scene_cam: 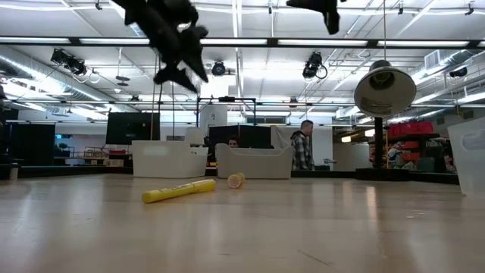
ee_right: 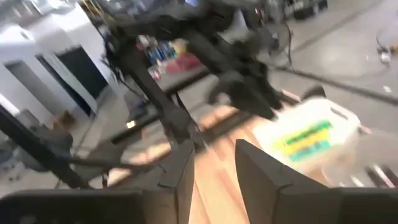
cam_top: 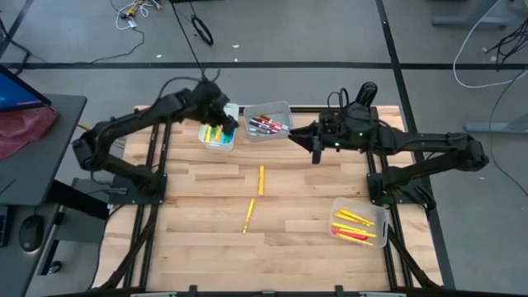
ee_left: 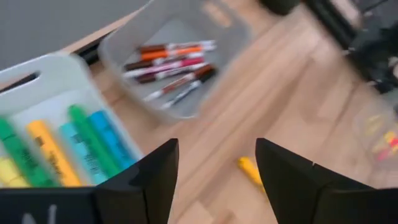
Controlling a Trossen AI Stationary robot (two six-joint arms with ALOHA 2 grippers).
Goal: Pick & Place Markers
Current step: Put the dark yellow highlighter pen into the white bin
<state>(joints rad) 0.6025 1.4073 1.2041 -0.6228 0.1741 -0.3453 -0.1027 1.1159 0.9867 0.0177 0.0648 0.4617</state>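
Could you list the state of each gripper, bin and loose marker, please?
Left gripper: open, empty, above the left bin.
Right gripper: fingers apart, empty, raised.
Left bin: holds yellow, green, blue markers.
Middle bin: holds red, dark markers.
Right bin: holds yellow, red markers.
Two yellow markers: lying loose on the table.
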